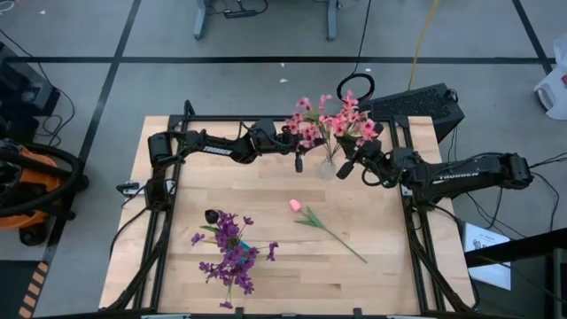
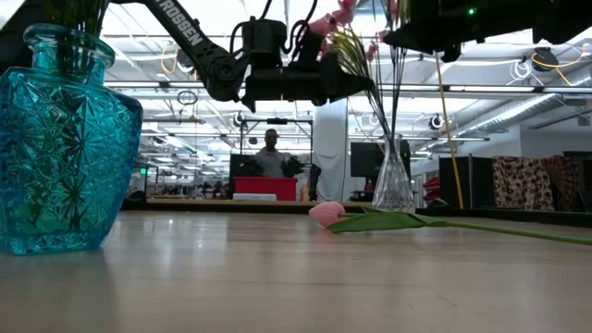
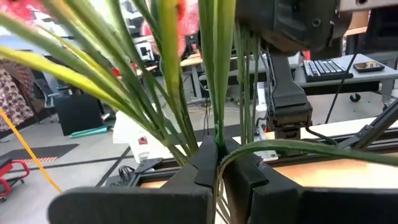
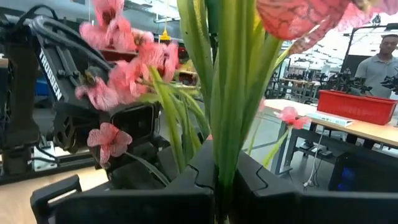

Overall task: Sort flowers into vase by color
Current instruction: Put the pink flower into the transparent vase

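Observation:
Pink blossom sprays [image 1: 335, 124] stand over a clear glass vase [image 1: 328, 167] near the table's far edge, their green stems running down into it [image 2: 392, 139]. My left gripper [image 1: 299, 152] is shut on stems at the vase's left. My right gripper [image 1: 347, 165] is shut on stems at its right. A blue cut-glass vase [image 2: 63, 139] near the near edge holds purple sprays [image 1: 232, 255]. A single pink bud [image 1: 295, 206] lies on the table with its long stem [image 1: 341, 241] flat on the wood. My left gripper pinches a thin bunch of green stems [image 3: 216, 134] between its two fingers, coming level from the table's left, fingers across the stems. The stems stand slanted and fan out above the fingers. My right gripper pinches a thicker bunch of green stems [image 4: 225, 143] between its two fingers, coming level from the table's right, fingers across the stems. The stems stand nearly upright, with pink blossoms [image 4: 118, 78] beside and above the hold.
A black box-like case stands on the floor beyond the far right corner. Black frame rails [image 1: 164, 239] run along the table's left and right sides. Bare wood lies between the two vases, around the bud. A person [image 2: 270, 157] stands in the room behind.

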{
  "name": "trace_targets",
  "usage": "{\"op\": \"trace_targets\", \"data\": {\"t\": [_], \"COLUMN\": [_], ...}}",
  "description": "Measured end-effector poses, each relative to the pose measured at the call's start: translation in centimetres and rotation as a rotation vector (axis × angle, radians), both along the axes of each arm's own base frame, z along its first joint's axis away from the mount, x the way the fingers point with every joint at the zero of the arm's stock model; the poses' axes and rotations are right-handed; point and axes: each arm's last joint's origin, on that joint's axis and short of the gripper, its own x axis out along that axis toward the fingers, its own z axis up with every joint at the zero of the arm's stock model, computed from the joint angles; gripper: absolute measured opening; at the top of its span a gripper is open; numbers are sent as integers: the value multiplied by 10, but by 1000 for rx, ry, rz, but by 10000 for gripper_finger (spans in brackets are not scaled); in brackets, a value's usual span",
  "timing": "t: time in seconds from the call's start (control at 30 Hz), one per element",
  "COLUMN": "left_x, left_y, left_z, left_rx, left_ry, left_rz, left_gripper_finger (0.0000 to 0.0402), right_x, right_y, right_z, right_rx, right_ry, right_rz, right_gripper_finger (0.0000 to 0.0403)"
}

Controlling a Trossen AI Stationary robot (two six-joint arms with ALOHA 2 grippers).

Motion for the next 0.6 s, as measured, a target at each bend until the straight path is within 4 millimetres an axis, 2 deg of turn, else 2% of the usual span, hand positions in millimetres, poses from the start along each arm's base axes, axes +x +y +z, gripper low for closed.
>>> {"op": "trace_targets", "data": {"t": [0.47,0.6], "left_x": [0,0], "left_y": [0,0], "left_z": [0,0], "left_rx": [2,19], "left_ry": [2,3], "left_rz": [-8,-7], "left_gripper_finger": [17,17], "right_x": [14,14], "right_y": [-4,-4], "right_z": [-18,-24], "right_rx": [42,84], "right_ry": [82,108], "right_rz": [-11,-8], "right_gripper_finger": [4,23]}}
